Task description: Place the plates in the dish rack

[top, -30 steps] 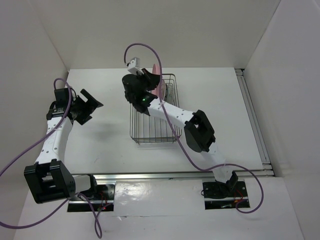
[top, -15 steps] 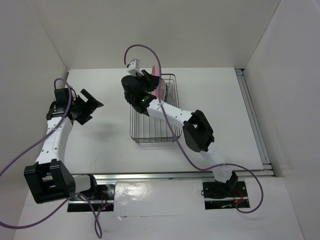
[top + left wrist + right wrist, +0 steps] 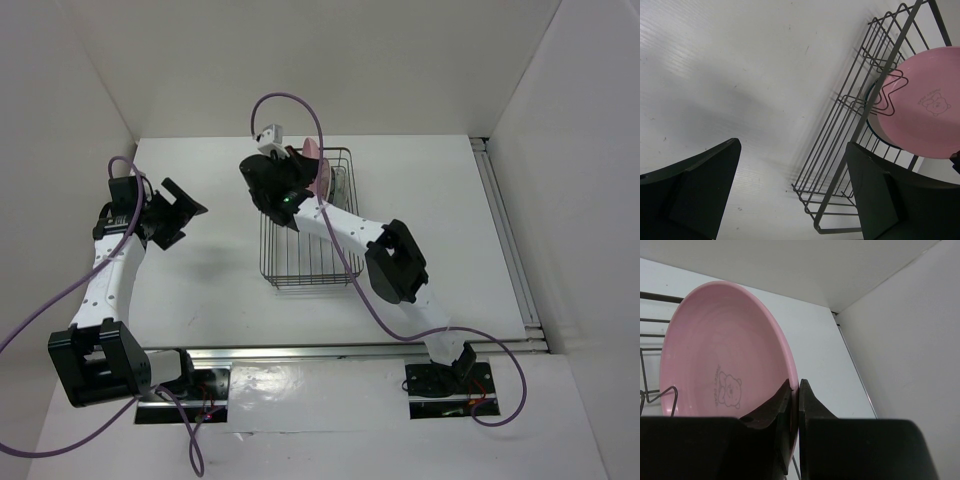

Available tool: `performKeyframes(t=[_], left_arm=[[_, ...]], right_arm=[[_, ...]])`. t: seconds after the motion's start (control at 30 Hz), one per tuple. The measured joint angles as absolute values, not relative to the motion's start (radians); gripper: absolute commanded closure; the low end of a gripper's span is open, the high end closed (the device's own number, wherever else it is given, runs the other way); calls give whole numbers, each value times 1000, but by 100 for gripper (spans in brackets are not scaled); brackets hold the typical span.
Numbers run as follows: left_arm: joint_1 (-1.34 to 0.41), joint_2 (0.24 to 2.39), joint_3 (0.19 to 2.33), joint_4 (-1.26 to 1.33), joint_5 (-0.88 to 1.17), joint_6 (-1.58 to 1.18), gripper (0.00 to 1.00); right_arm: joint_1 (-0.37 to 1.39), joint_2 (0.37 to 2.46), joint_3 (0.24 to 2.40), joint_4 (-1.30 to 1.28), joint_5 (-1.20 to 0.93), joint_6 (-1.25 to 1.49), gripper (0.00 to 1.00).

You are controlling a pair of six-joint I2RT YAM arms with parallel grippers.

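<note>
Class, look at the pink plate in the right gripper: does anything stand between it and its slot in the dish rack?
Nothing visible blocks it. The right gripper holds the pink plate on edge at the prongs of the dish rack; a dark teal plate stands beside it, already in the rack.

white arms (image 3: 108, 285) | black joints (image 3: 400, 262) | black left gripper (image 3: 183, 212) | purple cables (image 3: 290, 97) | green LED (image 3: 287, 199)

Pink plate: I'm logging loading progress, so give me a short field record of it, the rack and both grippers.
pink plate: on edge, bear motif, at the prong end
held by: right gripper, shut on its rim
dish rack: a dark-rimmed plate behind the pink one
left gripper: open, empty, beside the rack
seated in slot: cannot tell
</note>
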State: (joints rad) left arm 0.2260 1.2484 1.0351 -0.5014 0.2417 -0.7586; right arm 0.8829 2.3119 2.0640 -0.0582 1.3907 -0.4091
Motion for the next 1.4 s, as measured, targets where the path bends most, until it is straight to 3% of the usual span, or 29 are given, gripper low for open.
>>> performKeyframes(t=[0.47, 0.9, 1.17, 1.27, 1.33, 1.4], left_arm=[[226, 1248, 1035, -501, 249, -759, 0], [226, 1248, 1035, -501, 256, -759, 0], [226, 1248, 1035, -501, 257, -759, 0], [226, 1248, 1035, -501, 257, -759, 0], [226, 1248, 1035, -500, 257, -759, 0], [226, 1248, 1035, -498, 257, -759, 0]], right_arm=[[883, 2322, 2082, -118, 1367, -349, 86], [883, 2333, 2091, -200, 1324, -252, 66], [878, 2335, 2113, -215, 1312, -242, 63], [875, 2341, 2128, -220, 1296, -242, 58], [871, 2346, 2140, -223, 1280, -242, 47], [869, 2346, 2142, -227, 1258, -237, 42]])
